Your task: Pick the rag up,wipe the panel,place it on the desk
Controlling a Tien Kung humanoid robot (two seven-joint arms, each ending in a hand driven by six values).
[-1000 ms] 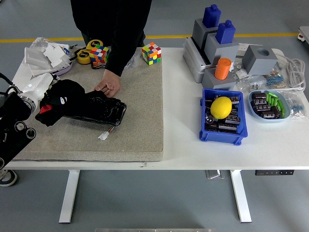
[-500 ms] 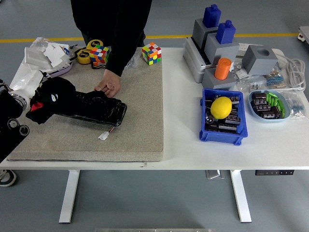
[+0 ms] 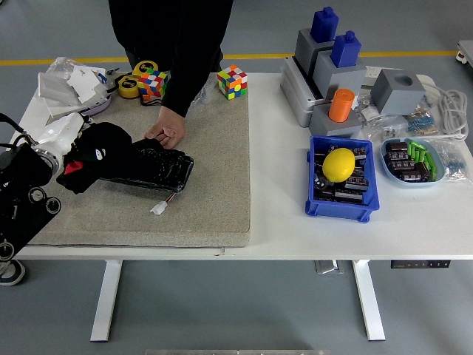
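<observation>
Where the white worktop (image 3: 414,237) shows bare at the lower right of the frame, a blue bin (image 3: 341,200) sits holding dark parts with a yellow lemon-shaped object (image 3: 339,164) on top. Just right of it, a pale blue oval dish (image 3: 411,164) holds dark pieces and several green cylinders; their number is hard to make out. Above them stand grey blocks (image 3: 329,66), two topped with blue bottle shapes and one carrying an orange cylinder (image 3: 341,105).

Two colourful cubes are visible: one (image 3: 231,80) at the upper middle, another (image 3: 153,83) at the upper left beside a yellow tape roll (image 3: 129,86).

On the grey mat (image 3: 199,200), the black panel (image 3: 148,166) lies at the left. The black rag (image 3: 92,154) rests bunched on the panel's left end, gripped by the robot's left hand (image 3: 60,140), whose fingers are mostly buried in the cloth. A person's hand (image 3: 166,132) presses on the panel's upper edge; the person is cut off by the top of the frame. A small white connector (image 3: 158,208) lies below the panel.
</observation>
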